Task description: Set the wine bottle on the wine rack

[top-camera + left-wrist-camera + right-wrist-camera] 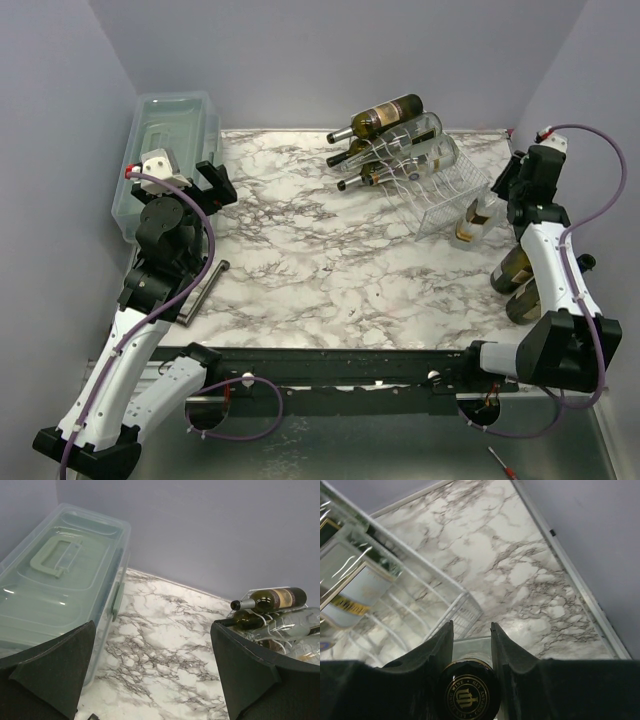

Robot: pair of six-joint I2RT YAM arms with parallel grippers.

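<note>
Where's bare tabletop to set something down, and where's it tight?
Widest bare marble: the middle, between the plastic bin at left and the wine rack at far right. The near strip is free too, apart from a dark bar near the left arm. Crowded: the right edge, where upright bottles stand beside the right gripper, closed around a bottle top.

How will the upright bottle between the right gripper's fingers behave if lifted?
Likely heavy and smooth: the wine bottle looks like glass, so it may slip in the right gripper. Taken only near its cap, it may swing. Laid flat, it would probably roll.
</note>
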